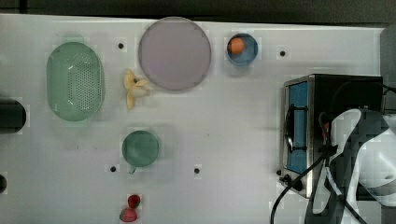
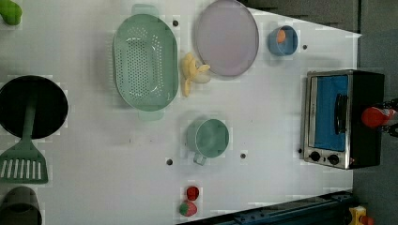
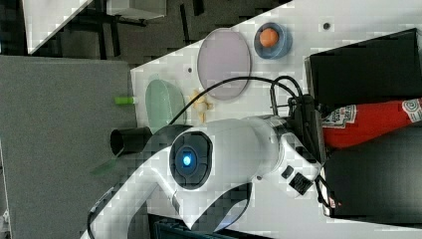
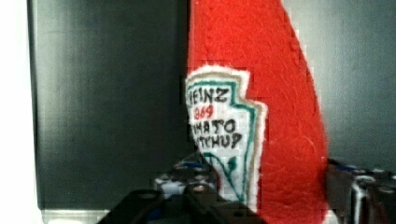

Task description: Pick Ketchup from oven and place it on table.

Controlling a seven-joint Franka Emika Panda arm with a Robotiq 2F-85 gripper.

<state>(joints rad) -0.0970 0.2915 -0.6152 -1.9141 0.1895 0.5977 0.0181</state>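
Red felt-like ketchup (image 4: pixel 280 116) lies on the black oven (image 3: pixel 378 189) top, between the hand's (image 4: pixel 261 200) fingers; grip undeterminable. Likely light, soft, non-slippery: squeeze mid-body near the label.

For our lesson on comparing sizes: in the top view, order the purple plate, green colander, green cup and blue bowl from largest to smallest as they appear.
1. Purple plate
2. Green colander, a little smaller than the plate
3. Green cup
4. Blue bowl, close to the cup in size, so the last two places are unsure
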